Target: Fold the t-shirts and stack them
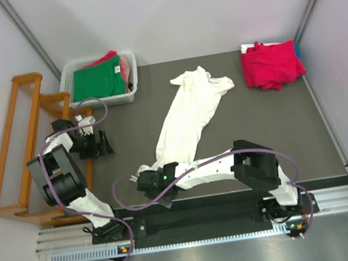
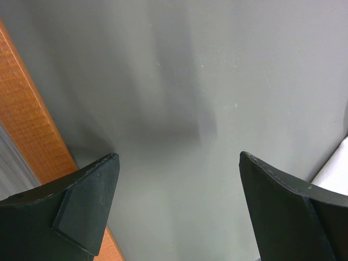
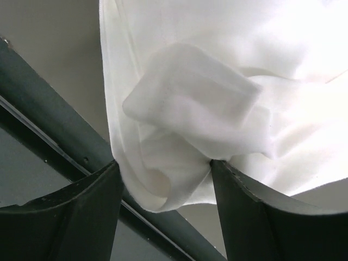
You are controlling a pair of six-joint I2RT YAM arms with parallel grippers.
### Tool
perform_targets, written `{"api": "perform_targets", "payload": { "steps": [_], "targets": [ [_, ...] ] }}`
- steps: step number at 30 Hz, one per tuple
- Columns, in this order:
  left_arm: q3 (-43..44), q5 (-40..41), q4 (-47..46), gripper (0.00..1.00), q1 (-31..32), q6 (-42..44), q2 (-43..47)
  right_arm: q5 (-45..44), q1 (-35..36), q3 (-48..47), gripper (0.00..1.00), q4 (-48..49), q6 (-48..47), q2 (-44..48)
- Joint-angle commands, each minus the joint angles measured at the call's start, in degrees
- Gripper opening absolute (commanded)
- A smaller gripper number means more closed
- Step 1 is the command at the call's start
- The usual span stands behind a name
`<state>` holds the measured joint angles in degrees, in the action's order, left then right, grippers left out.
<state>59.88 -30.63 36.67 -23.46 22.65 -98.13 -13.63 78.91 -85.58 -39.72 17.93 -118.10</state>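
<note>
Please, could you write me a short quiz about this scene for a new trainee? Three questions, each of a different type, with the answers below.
1. True or false: the left gripper holds a t-shirt.
2. The right gripper has cloth between its fingers. Which garment is it? A) the white t-shirt B) a black one C) a yellow one
3. Fill in: the green t-shirt lies in the ______.

Key
1. False: it is open with nothing in it.
2. A
3. basket
</note>
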Motion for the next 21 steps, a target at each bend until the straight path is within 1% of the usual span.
{"api": "perform_targets", "payload": {
  "steps": [1, 5, 8, 9, 11, 12, 15, 17, 21],
  "targets": [
    [-0.29, 0.31, 2.27, 0.96, 0.17, 1.16, 0.04, -0.96, -0.96, 2.52, 0.62, -0.27, 1.67, 1.38],
    [-0.2, 0.4, 2.1, 0.96, 0.09, 0.99, -0.4, -0.79, -0.87, 2.61, 0.54, -0.35, 2.54, 2.0],
    [-0.02, 0.49, 2.01, 0.96, 0.17, 0.99, -0.84, -0.96, -0.87, 1.82, 0.44, -1.32, 2.63, 2.79],
    [0.24, 0.49, 2.01, 0.96, 0.17, 0.9, -1.01, -1.05, -0.95, 1.56, 0.34, -1.58, 2.72, 3.05],
    [0.5, 0.57, 1.92, 0.97, 0.09, 0.9, -1.1, -1.14, -0.69, 1.03, 0.25, -2.46, 2.9, 4.36],
    [0.68, 0.57, 2.01, 0.97, 0.17, 0.9, -1.19, -1.22, -0.69, 0.86, 0.16, -2.72, 2.98, 4.81],
    [1.38, 0.57, 2.27, 0.97, 0.17, 0.9, -1.63, -1.23, -0.08, 0.68, 0.02, -4.48, 4.3, 7.0],
    [1.73, 0.57, 2.53, 0.97, 0.09, 0.99, -1.8, -1.05, 0.54, 1.38, 0.0, -5.62, 5.87, 9.28],
    [2.35, 0.75, 2.97, 0.97, 0.17, 1.34, -1.89, 1.66, 2.29, 4.36, 0.0, -6.42, 9.39, 13.59]
  ]
}}
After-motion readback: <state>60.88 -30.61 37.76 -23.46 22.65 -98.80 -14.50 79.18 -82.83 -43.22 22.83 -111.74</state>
